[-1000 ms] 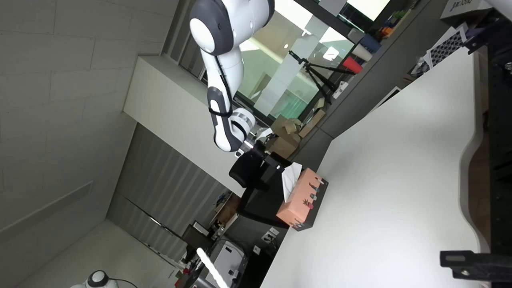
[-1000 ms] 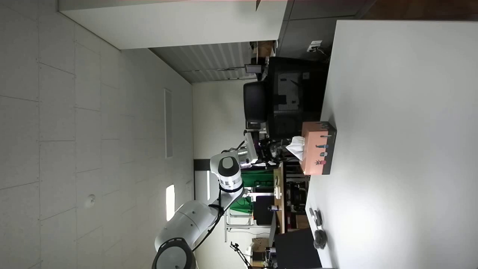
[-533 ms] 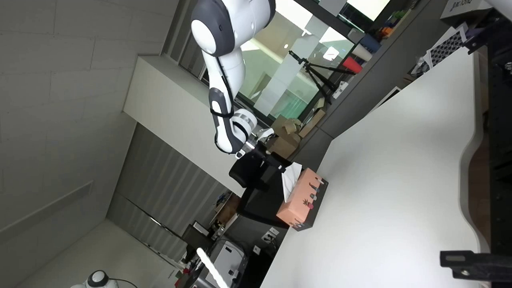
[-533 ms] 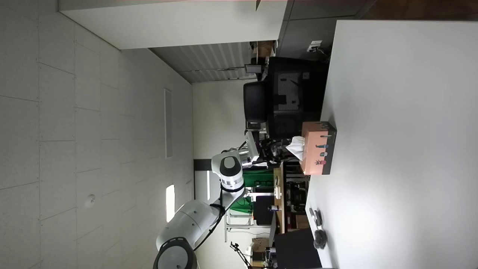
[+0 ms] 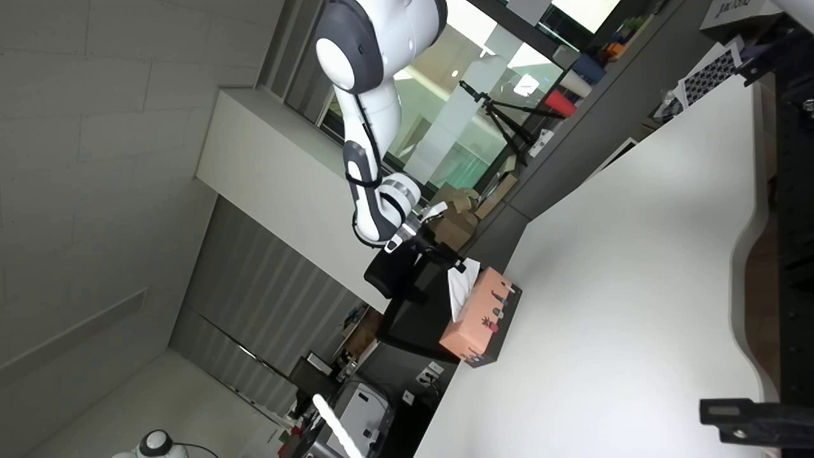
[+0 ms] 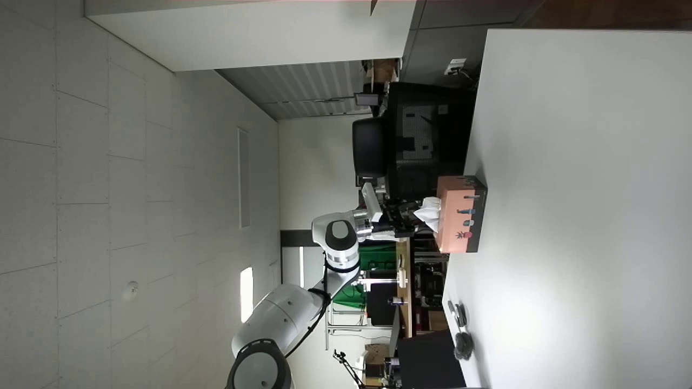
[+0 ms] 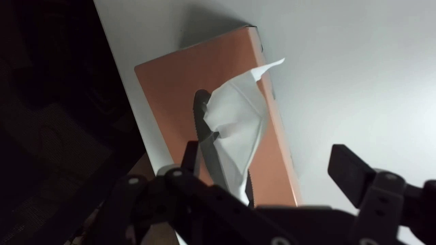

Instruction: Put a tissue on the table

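Observation:
The tissue (image 5: 463,286) is a crumpled white sheet sticking up from the slot of the pinkish-tan box (image 5: 474,318). It also shows in an exterior view (image 6: 430,212) and in the wrist view (image 7: 238,109). The box stands on the white table (image 5: 610,286) near its edge; both also show in the wrist view. My gripper (image 7: 269,165) is open, its fingers wide apart with nothing between them in the grip. It is above the box beside the tissue's upper part; I cannot tell whether it touches. The gripper's body hides the tissue's near end in the wrist view.
A black office chair (image 6: 427,140) stands just beyond the table edge behind the box. A dark fuzzy object (image 6: 463,346) lies at the table's edge. A black bracket (image 5: 738,420) sits at another edge.
My arm and gripper have moved a little, closer to the tissue and box; the wrist has tilted slightly. The tissue and box have not moved.

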Controlling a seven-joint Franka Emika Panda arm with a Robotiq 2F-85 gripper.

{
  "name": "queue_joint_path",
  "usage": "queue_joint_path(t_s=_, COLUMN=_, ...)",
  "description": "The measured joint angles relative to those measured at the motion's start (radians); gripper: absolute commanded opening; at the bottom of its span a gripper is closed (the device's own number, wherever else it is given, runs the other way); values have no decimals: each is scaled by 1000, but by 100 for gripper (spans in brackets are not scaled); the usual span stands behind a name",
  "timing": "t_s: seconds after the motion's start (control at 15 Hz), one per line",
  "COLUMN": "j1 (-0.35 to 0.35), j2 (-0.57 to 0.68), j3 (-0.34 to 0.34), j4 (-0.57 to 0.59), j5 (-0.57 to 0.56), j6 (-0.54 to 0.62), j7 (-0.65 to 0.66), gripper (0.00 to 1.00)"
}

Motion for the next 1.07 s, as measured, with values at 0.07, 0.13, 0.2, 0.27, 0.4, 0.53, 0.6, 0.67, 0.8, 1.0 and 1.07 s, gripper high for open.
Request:
queue_joint_path(t_s=0.07, j1=-2, j2=8, j3=0, j4=6, j5=6, j6=0, j7=-20, gripper=60)
queue_joint_path(t_s=0.13, j1=-3, j2=17, j3=0, j4=12, j5=12, j6=2, j7=-35, gripper=53)
queue_joint_path(t_s=0.2, j1=-3, j2=25, j3=0, j4=18, j5=21, j6=9, j7=-48, gripper=45)
queue_joint_path(t_s=0.27, j1=-4, j2=34, j3=0, j4=23, j5=27, j6=23, j7=-55, gripper=38)
queue_joint_path(t_s=0.4, j1=-4, j2=46, j3=0, j4=25, j5=34, j6=66, j7=-57, gripper=24)
queue_joint_path(t_s=0.53, j1=-4, j2=55, j3=-1, j4=26, j5=37, j6=113, j7=-57, gripper=11)
queue_joint_path(t_s=0.6, j1=-4, j2=59, j3=-1, j4=26, j5=37, j6=133, j7=-57, gripper=5)
queue_joint_path(t_s=0.67, j1=-3, j2=61, j3=-1, j4=26, j5=37, j6=146, j7=-57, gripper=1)
queue_joint_path(t_s=0.8, j1=-1, j2=63, j3=-3, j4=26, j5=37, j6=159, j7=-57, gripper=0)
queue_joint_path(t_s=1.0, j1=11, j2=63, j3=-23, j4=27, j5=32, j6=152, j7=-56, gripper=0)
queue_joint_path(t_s=1.07, j1=17, j2=63, j3=-31, j4=28, j5=32, j6=142, j7=-55, gripper=0)
